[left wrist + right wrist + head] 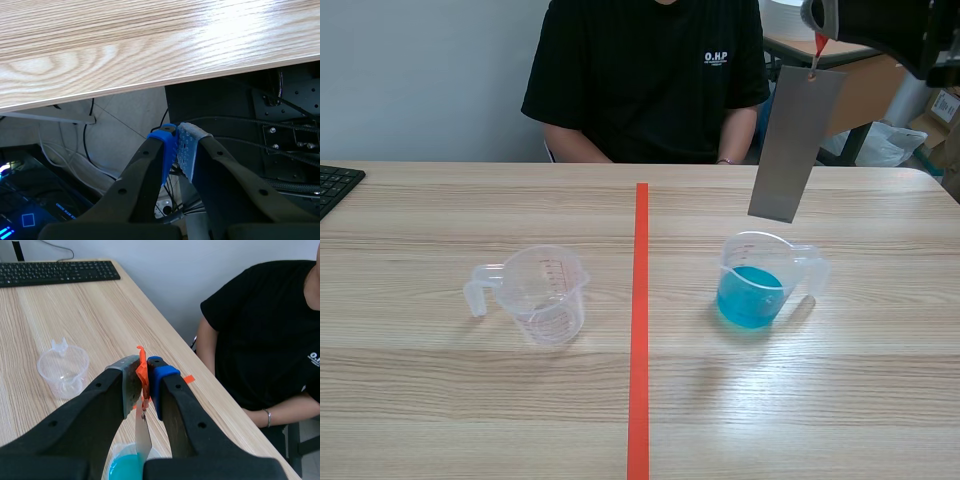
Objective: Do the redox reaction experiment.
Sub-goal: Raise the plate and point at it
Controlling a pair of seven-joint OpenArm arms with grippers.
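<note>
A grey metal strip [795, 142] hangs from an orange-red tag [819, 43] pinched in my right gripper [818, 32], high at the scene's upper right. Its lower end hovers just above a clear beaker of blue liquid [754, 290] right of the tape line. In the right wrist view the gripper [143, 374] is shut on the tag [143, 372], with the strip [142, 437] dangling edge-on over the blue liquid [125, 467]. An empty clear beaker [538, 293] stands left of the line and shows too in the right wrist view [63, 368]. My left gripper [176, 150] is shut on nothing, beyond the table's edge.
A person in a black shirt [645, 75] sits across the table. A black keyboard [334, 186] lies at the far left edge. An orange-red tape line [639, 330] divides the table. Cables and equipment [285, 130] sit under the table below my left gripper.
</note>
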